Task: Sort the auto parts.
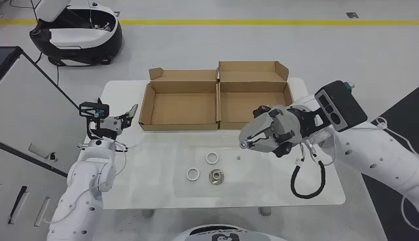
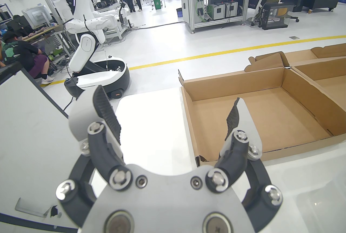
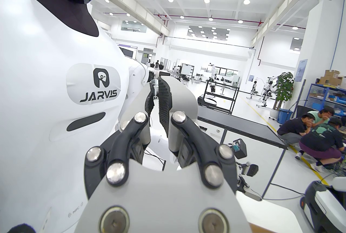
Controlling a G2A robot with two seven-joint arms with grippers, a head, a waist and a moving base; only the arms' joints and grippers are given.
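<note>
Fingers of the right gripper pinch one small threaded metal part above the tabletop, right of centre. Left gripper fingers are spread wide at the left edge. Two white rings and one metal nut lie low centre with room around them. Two cardboard boxes touch at upper centre.

The left box and right box touch side by side at the back of the tabletop. Their walls and raised rear flaps bar low passes. Bare surface lies between the left tool and the left box. Two rings and a metal part cluster near the front. The right tool, closed on a threaded piece, hangs before the right box.
</note>
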